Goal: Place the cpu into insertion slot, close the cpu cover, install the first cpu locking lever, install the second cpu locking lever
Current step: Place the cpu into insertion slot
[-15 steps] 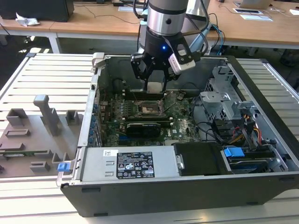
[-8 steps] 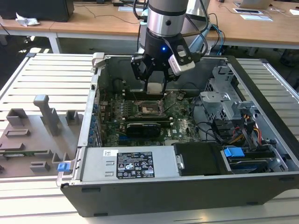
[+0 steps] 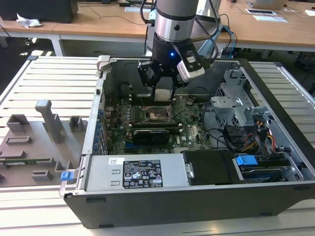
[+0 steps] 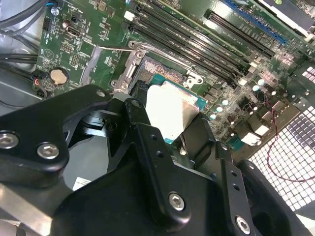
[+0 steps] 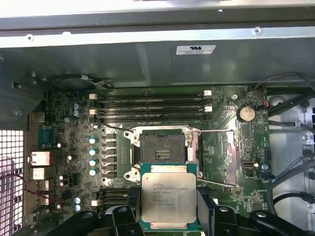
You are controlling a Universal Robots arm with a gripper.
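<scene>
My gripper (image 5: 168, 216) is shut on the cpu (image 5: 168, 199), a flat silvery square chip with its metal top up, pinched at two opposite edges by the black fingers (image 5: 129, 201). The chip hangs just beside the insertion slot (image 5: 162, 149), whose dark contact field lies uncovered. The cpu cover (image 5: 194, 147) stands raised at one side of the slot. Two thin metal locking levers (image 5: 216, 131) stick out sideways, released. In the exterior view the gripper (image 3: 163, 96) hovers inside the open computer case, above the slot (image 3: 158, 115). The second wrist view shows the chip (image 4: 170, 110) between the fingers (image 4: 134, 112).
Long memory slots (image 5: 152, 105) run beside the socket, with a coin battery (image 5: 245, 113) nearby. A long black card (image 3: 152, 134), a power supply (image 3: 133, 172) and a drive cage (image 3: 236, 105) fill the case. A grey fixture tray (image 3: 29, 142) lies at the exterior view's left.
</scene>
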